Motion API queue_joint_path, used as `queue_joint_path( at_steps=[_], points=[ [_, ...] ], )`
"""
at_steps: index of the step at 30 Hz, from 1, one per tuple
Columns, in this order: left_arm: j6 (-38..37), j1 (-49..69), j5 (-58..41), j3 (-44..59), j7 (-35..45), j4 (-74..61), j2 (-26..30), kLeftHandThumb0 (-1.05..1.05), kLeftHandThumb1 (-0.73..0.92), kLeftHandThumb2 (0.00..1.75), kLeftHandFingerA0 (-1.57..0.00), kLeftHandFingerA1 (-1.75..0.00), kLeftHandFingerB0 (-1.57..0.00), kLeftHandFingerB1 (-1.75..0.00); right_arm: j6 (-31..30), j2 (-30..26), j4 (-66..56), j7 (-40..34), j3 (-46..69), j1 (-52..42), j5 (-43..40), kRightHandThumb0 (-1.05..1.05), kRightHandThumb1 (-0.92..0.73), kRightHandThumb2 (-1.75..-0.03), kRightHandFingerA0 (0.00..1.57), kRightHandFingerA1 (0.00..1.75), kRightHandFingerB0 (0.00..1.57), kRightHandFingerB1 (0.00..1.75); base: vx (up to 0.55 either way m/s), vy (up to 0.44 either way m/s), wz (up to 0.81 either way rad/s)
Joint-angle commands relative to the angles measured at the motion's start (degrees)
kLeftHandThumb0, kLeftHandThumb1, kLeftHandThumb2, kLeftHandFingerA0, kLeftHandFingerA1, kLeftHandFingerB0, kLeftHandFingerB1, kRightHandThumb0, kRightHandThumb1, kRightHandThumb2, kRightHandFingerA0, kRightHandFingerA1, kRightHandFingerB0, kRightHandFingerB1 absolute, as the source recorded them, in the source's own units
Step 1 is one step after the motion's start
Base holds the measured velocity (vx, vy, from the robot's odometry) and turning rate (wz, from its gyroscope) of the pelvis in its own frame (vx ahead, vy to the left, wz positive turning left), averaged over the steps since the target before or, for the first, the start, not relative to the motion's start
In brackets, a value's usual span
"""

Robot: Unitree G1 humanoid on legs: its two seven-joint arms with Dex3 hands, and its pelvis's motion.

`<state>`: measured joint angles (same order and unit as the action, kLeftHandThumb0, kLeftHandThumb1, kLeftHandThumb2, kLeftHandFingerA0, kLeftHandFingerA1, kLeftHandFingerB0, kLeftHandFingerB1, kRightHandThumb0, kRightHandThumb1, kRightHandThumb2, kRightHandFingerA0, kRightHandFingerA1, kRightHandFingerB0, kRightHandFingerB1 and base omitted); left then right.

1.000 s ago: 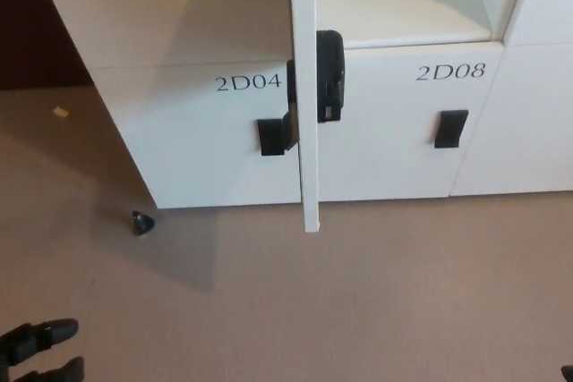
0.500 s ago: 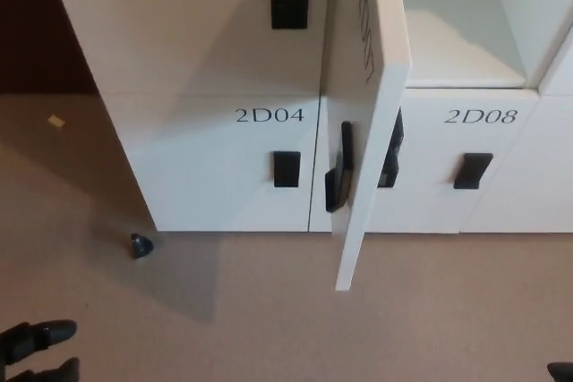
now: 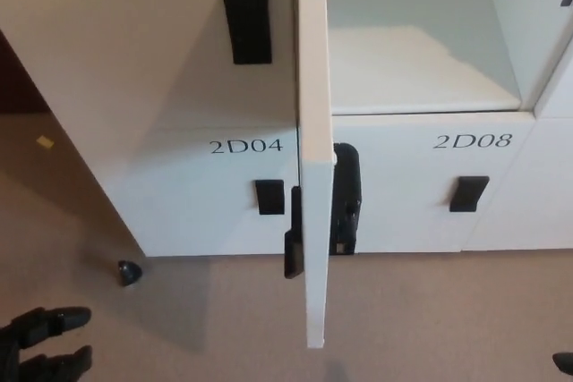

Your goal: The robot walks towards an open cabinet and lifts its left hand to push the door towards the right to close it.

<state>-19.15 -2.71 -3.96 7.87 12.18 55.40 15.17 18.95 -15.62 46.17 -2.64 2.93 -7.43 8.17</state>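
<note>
While the door [image 3: 313, 158] stands edge-on, wide open, the left hand [image 3: 40, 346] hangs low — fingers spread, empty — so the approach step continues; next: raise it, push rightward.

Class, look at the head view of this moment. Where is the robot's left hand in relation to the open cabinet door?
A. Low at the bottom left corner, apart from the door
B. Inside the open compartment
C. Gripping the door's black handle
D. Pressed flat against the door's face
A: the left hand shows low at the picture's bottom left corner over the floor, fingers apart, well clear of the open door, which stands edge-on to the camera.
</note>
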Motion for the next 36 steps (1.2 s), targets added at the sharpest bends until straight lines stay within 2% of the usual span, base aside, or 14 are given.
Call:
queue_joint_path(
  at_steps=[1, 11, 36],
  points=[
    [-0.51, -0.2, 1.06, -0.11, -0.38, -0.41, 1.16, -0.37, 0.48, 0.81, -0.65, -0.61, -0.56, -0.58, -0.83, -0.4, -0.46, -0.14, 0.08, -0.15, -0.1, -0.35, -0.69, -0.6, 0.66, 0.45, 0.56, 0.41, 0.08, 0.107, -0.15],
    [-0.16, -1.46, 2.02, -1.08, -0.09, -0.69, 1.58, -0.37, 0.48, 0.83, -0.66, -0.62, -0.57, -0.59, -1.93, -0.36, -0.41, 0.22, 0.4, 1.1, -0.6, -0.36, -0.69, -0.61, 0.65, 0.46, 0.56, 0.41, 0.03, 0.156, 0.0],
    [-1.15, -2.54, 3.61, -2.64, 0.02, -0.73, 2.46, -0.39, 0.49, 0.84, -0.69, -0.63, -0.56, -0.58, -3.62, -0.57, -2.2, 0.37, -0.38, 2.06, 0.37, -0.37, -0.69, -0.62, 0.67, 0.46, 0.56, 0.42, -0.01, -0.004, 0.0]
  ],
)
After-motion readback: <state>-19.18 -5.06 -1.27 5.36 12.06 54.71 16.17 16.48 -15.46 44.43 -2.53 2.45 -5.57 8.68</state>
